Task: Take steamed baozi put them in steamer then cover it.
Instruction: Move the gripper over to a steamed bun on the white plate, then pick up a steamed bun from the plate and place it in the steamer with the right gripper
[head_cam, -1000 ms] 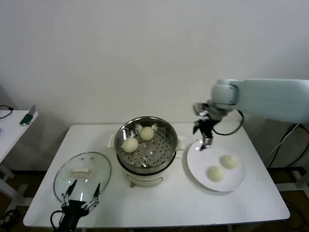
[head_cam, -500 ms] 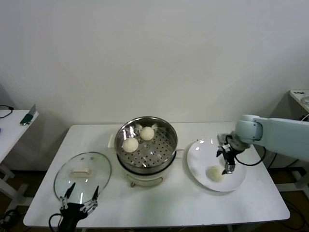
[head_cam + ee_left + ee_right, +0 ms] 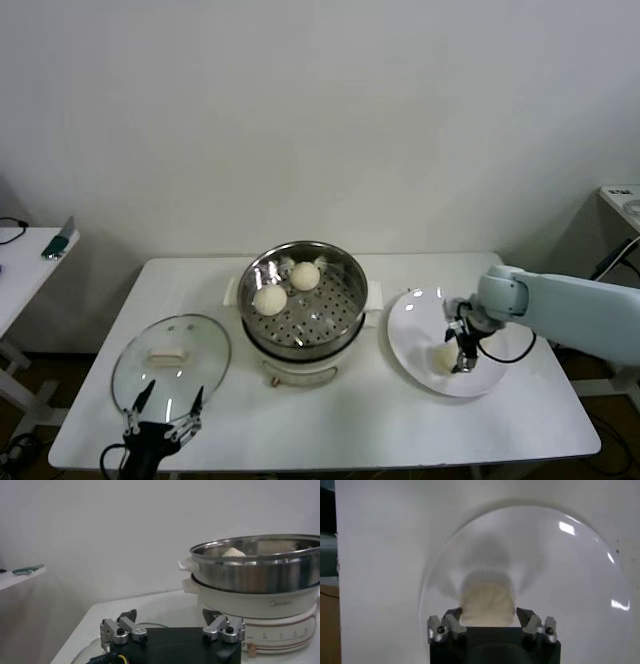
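The steel steamer point(image 3: 340, 305) on its white base stands mid-table and holds two baozi point(image 3: 268, 299) point(image 3: 305, 275) on the perforated tray. It also shows in the left wrist view point(image 3: 260, 570). My right gripper point(image 3: 457, 358) is low over the white plate point(image 3: 410, 325), open, with its fingers on either side of a cream baozi point(image 3: 441, 357). The right wrist view shows that baozi point(image 3: 487, 600) between the fingers of the gripper point(image 3: 488, 614). No other baozi shows on the plate. The glass cover point(image 3: 200, 345) lies flat at front left. My left gripper point(image 3: 165, 418) hovers open at its near edge.
The white table point(image 3: 330, 420) runs to its front edge just below the cover and the plate. A side table point(image 3: 25, 260) with a small green item stands at far left. The right arm reaches in from the right over the plate's far side.
My right gripper moved from above the plate's far edge, out over the plate and down around a baozi. The second baozi on the plate is now hidden. The left arm stayed still.
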